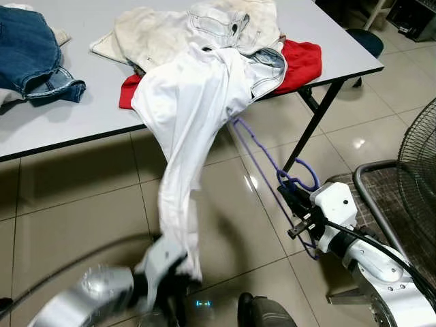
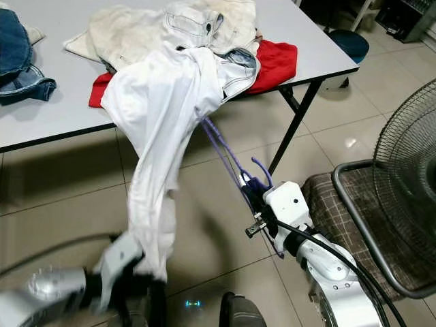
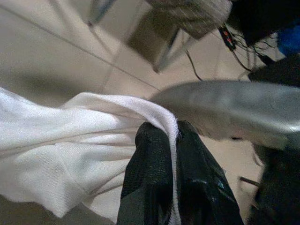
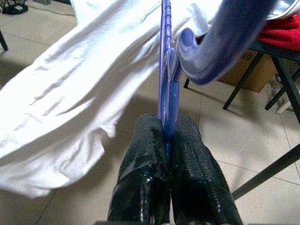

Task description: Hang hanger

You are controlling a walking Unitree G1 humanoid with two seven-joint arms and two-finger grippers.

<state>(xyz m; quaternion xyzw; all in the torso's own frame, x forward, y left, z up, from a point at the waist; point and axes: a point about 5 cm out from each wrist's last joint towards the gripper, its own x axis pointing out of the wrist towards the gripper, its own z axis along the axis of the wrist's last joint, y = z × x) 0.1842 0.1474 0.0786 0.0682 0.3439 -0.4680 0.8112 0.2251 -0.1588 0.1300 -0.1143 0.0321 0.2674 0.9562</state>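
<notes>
Gripping purple hanger, long axis toward table

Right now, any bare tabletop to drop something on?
Yes: the table is bare between the jeans and the clothes pile, and at its far right corner past the red garment. Crowded at the front edge, where the white shirt hangs off.

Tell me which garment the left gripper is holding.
The white garment trailing off the table edge; the left gripper pinches its lower end. The others lie wholly on the table.
</notes>
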